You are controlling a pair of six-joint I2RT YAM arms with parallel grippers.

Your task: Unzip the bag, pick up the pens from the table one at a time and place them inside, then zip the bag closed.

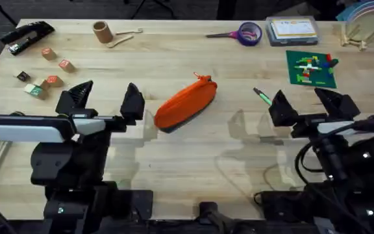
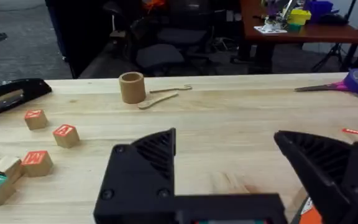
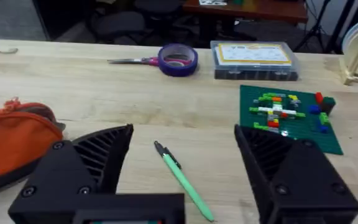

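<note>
Starting the unzip step: my left hand (image 1: 104,99) and right hand (image 1: 306,104) hover with jaws spread, empty. Bag (image 1: 186,104) lies mid-bench, zipped; pen (image 1: 262,96) at its three o'clock. Next, pinching the pull (image 1: 199,77).

Lighting's pretty even and bright on the table (image 1: 193,58), soft faint shadows under the arms near the lower middle. Room behind stays dim. Wrist views look a bit soft, close-up fingers blurry.
</note>
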